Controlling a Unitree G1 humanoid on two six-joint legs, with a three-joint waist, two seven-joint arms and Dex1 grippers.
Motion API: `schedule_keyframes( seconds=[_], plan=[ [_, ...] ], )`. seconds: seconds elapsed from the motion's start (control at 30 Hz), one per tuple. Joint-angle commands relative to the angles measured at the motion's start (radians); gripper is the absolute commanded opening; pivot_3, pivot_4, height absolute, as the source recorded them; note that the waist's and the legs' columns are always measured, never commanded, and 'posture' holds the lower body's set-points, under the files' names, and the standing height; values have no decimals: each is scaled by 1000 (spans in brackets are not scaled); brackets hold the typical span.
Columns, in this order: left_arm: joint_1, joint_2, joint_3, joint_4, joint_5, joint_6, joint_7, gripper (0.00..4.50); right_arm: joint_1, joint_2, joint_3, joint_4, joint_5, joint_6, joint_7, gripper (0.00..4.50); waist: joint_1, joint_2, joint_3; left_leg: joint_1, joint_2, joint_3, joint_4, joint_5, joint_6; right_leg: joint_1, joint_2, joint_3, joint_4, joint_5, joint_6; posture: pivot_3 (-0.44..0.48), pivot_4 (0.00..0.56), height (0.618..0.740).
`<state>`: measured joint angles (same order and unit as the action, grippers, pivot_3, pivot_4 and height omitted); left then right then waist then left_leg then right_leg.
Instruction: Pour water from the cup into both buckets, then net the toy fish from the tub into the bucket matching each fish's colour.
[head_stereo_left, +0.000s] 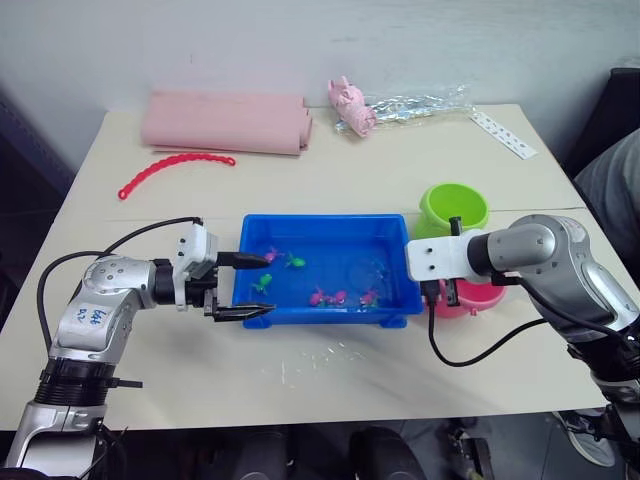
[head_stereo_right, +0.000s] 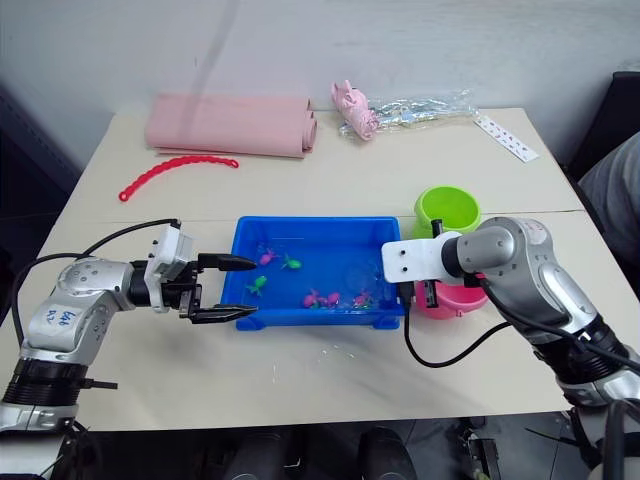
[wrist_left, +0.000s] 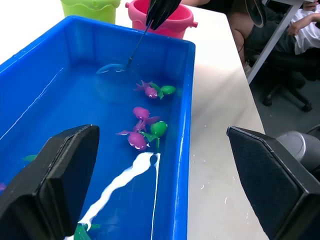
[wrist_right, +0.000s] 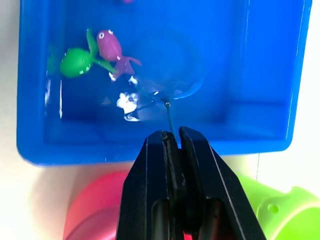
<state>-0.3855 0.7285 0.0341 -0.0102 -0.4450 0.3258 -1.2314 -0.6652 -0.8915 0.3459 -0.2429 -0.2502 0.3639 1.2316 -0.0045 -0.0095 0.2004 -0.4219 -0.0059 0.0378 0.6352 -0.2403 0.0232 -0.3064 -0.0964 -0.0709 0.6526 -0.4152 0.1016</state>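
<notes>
Currently, the right gripper (wrist_right: 172, 137) is clamped on the thin dark handle of the small net with a light-blue ring and see-through mesh (wrist_right: 172, 82); the ring sits in the water at the right end of the shallow rectangular bright-blue plastic tub (head_stereo_left: 395, 312), just beside a pink fish (wrist_right: 111, 47) and a green fish (wrist_right: 76, 62). The left gripper (head_stereo_left: 243, 286) holds nothing, its jaws spread wide at the tub's left wall; further pink and green fish lie between the two grippers. The lime-green plastic bucket (head_stereo_left: 453, 206) and the pink plastic bucket (head_stereo_left: 475, 297) stand just beside the tub's right end, the pink one nearer the robot; both rest on the pale table (head_stereo_left: 330, 380).
</notes>
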Motion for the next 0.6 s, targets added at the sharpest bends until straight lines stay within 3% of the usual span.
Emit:
schedule_keyframes(
  seconds=[0.03,0.6],
  plan=[
    [11,20,35,-43,-21,-1,2,4469,-36,15,-16,-29,25,-19,10,0,-1,0,0,0,0,0,0,0,0,0,0,0,0,0,0,0,150,740],
    [32,17,39,-66,-28,12,12,4469,-40,-20,-15,-42,15,-62,32,0,0,0,0,0,0,0,0,0,0,0,0,0,0,0,0,0,150,740]
  ],
)
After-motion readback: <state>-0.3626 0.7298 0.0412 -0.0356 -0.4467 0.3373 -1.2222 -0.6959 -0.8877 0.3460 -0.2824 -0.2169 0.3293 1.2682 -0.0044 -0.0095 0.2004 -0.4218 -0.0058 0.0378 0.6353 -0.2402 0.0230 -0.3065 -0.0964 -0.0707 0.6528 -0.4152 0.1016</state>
